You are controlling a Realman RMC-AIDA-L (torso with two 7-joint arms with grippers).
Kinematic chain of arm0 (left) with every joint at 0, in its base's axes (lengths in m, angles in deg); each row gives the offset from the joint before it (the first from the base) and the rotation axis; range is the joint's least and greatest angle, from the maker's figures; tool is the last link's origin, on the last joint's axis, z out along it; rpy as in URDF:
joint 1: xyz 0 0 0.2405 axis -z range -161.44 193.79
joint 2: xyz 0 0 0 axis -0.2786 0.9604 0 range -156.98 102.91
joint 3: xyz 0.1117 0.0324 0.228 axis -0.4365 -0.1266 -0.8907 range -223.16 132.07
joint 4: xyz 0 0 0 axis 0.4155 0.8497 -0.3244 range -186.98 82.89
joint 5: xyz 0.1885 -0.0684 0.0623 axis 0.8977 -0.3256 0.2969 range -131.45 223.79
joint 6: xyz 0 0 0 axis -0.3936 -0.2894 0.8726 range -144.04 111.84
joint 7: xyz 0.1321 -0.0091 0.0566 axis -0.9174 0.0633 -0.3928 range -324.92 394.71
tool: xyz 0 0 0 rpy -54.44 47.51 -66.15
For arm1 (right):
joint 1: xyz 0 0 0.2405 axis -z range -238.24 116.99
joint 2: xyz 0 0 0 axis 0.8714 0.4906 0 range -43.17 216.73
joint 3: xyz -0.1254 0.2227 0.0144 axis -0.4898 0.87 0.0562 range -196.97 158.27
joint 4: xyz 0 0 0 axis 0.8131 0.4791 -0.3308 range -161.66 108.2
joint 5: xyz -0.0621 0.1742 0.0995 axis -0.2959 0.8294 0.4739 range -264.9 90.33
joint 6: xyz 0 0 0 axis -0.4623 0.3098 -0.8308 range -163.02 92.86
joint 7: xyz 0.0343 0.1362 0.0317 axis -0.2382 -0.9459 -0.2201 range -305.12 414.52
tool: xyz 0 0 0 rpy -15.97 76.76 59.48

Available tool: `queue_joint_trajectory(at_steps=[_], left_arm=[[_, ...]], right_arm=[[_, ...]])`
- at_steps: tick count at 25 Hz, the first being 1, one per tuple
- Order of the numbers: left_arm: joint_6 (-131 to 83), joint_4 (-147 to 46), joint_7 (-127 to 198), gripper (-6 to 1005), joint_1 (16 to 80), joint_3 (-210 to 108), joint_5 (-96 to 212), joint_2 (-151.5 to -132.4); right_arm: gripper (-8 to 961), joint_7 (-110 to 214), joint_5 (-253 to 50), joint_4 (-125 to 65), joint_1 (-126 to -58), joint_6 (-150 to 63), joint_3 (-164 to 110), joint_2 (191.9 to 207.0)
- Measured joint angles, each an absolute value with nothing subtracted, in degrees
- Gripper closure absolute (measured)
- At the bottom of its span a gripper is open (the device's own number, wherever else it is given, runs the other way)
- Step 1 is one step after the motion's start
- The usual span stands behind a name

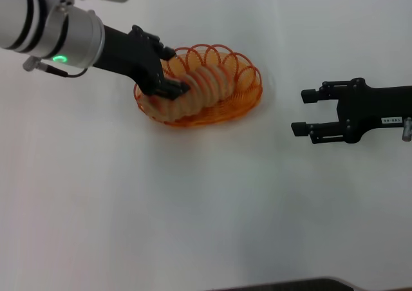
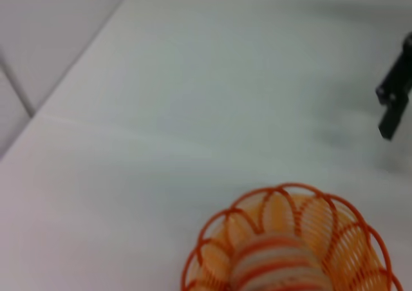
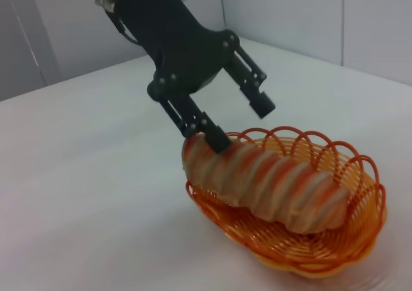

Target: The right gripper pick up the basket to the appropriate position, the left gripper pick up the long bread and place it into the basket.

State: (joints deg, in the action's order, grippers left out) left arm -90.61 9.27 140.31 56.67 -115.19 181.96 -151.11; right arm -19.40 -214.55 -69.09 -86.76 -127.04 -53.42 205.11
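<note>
The worktop (image 1: 193, 226) carries the basket (image 1: 248, 101) toward its far edge, left of centre, so basket placement appears complete. The long bread (image 1: 206, 85) lies lengthwise inside the basket, one end raised on the rim. The left gripper (image 1: 168, 72) sits at that raised end with its fingers apart, one touching the loaf and the other clear of it (release looks done or nearly so). Judged remaining: withdraw the left arm. The right gripper (image 1: 302, 112) hangs near the right edge, well apart from the basket, fingers apart and empty.

Hidden items: the left wrist view cuts off most of the loaf and shows no own fingers.
</note>
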Motion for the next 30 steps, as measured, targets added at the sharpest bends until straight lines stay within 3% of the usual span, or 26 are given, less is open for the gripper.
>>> queue_joint_trajectory(at_steps=[4,25,30], left_arm=[[-93.2,9.4,140.9,357,56.4,-110.4,179.8,-150.83],[-105.8,6.5,128.5,266,39.9,-92.2,165.9,-150.45],[-108.4,-0.9,125.5,249,39.2,-91.0,165.2,-148.47]], right_arm=[[176,-19.4,-214.5,-69.1,-86.8,-127.0,-53.1,204.96],[175,-19.1,-214.0,-69.1,-86.9,-126.7,-51.1,204.73],[175,-18.9,-214.0,-69.1,-86.6,-126.8,-50.8,204.98]])
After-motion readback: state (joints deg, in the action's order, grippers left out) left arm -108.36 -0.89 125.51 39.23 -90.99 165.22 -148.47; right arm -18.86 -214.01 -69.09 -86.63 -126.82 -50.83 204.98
